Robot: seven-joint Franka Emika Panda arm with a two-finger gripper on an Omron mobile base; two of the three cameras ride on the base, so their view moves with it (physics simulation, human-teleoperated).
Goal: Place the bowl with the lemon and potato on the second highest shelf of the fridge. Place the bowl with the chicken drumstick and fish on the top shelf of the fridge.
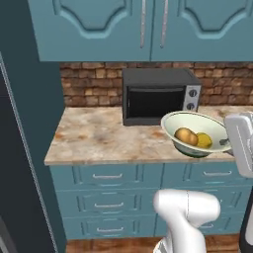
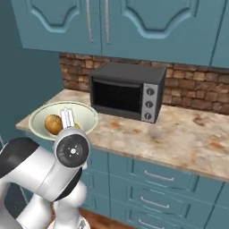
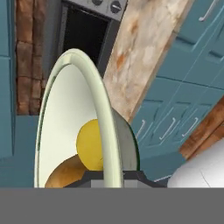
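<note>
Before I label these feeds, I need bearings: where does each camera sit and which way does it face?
Left base view: behind-left, facing the counter and microwave; arm at lower right.
Right base view: behind-right, same counter; arm at lower left.
Hand view: on the hand, along the end effector pinching the bowl's rim.
All share the bowl, lemon, potato.

Bowl (image 1: 195, 132) was cream inside, pale greenish rim. Lemon (image 1: 204, 141) bright yellow, potato (image 1: 186, 136) tan-brown. Microwave (image 1: 157, 95) dark grey-black body, silver control panel. Countertop (image 1: 99, 136) beige marble, rust-orange blotches. Backsplash (image 1: 91, 84) brown-red brick pattern. Wall cabinets (image 1: 143, 27) and drawers (image 1: 106, 192) teal-blue, silver handles. Robot arm (image 2: 49, 172) white, dark joints.
</note>
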